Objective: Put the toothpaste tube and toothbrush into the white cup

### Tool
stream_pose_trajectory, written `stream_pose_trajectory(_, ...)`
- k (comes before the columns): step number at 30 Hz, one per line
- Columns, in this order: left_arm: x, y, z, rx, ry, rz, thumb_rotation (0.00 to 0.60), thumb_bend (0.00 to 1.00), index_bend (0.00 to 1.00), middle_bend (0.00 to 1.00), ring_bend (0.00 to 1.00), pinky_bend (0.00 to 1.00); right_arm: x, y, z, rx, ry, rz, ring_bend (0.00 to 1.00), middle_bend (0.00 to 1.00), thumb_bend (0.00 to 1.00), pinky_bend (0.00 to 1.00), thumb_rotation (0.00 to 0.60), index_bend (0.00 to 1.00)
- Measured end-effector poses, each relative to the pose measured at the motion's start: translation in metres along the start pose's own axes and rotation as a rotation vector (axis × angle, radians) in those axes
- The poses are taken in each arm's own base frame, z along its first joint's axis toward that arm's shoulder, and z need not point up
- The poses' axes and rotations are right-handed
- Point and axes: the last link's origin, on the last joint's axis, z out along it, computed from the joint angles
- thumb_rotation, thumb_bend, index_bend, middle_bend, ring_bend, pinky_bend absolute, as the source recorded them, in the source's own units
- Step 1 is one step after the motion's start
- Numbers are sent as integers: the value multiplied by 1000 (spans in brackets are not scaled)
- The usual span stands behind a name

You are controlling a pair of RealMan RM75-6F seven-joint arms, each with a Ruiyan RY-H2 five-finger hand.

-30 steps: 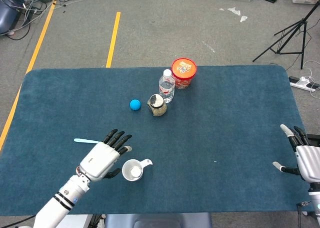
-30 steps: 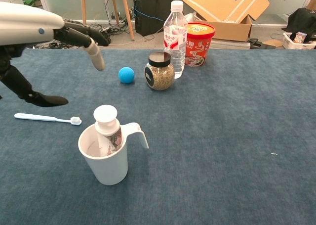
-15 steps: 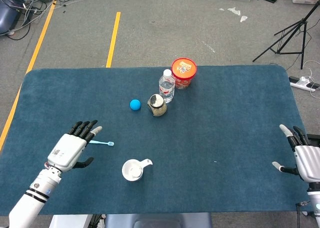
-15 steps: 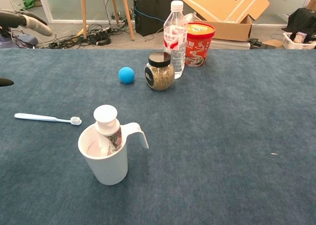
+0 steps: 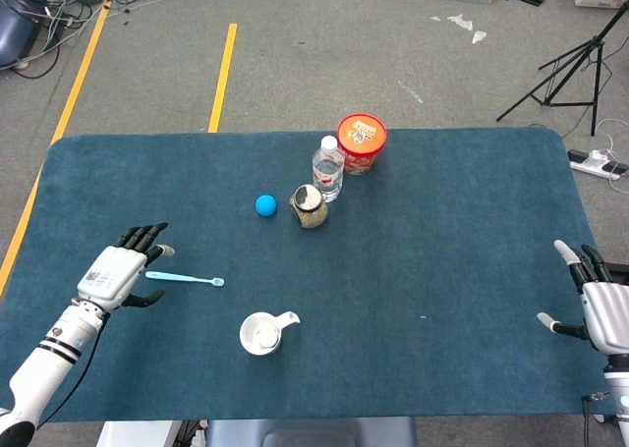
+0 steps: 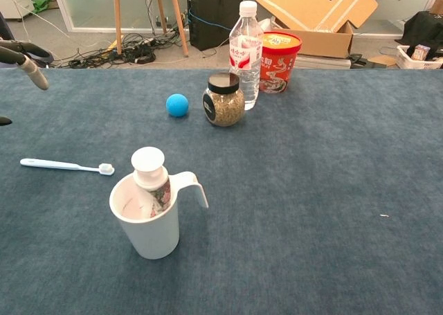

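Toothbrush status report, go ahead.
Both hands open: left hand, right hand. Light blue plastic toothbrush flat on table beside left hand. Toothpaste tube in white cup.

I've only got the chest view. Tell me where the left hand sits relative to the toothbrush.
Observer: In the head view the left hand hovers at the handle end of the toothbrush, fingers spread, not gripping it.
Operator: Report the right hand; I can't see it at all.
Observer: The right hand is at the table's far right edge, fingers apart, holding nothing.
Operator: Confirm where the cup's handle points from above.
Observer: From above, the white cup's handle points away from the left hand, with the toothpaste tube's cap showing inside.
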Motion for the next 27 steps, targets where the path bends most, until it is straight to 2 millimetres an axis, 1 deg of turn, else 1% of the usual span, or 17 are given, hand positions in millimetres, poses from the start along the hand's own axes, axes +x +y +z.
stream_pose_trajectory(8, -11, -10, 26, -34, -35, -26, 600, 249, 309, 0, 6, 79, 0, 1, 5, -1, -7, 2, 72, 188, 0, 625, 600, 44)
stream_pose_trajectory(17, -27, -27, 48, -17, -75, -30, 600, 249, 347, 0, 0, 78, 2, 9, 18, -31, -37, 28, 72, 190, 0, 625, 600, 47)
stream_pose_trajectory(23, -36, -32, 57, -6, -108, -48, 600, 249, 371, 0, 0, 75, 1, 9, 20, -30, -48, 29, 72, 190, 0, 625, 600, 47)
stream_pose_trajectory(27, -39, -36, 58, 1, -123, -49, 600, 249, 391, 0, 0, 74, 2, 9, 19, -28, -44, 31, 78, 190, 0, 625, 600, 47)
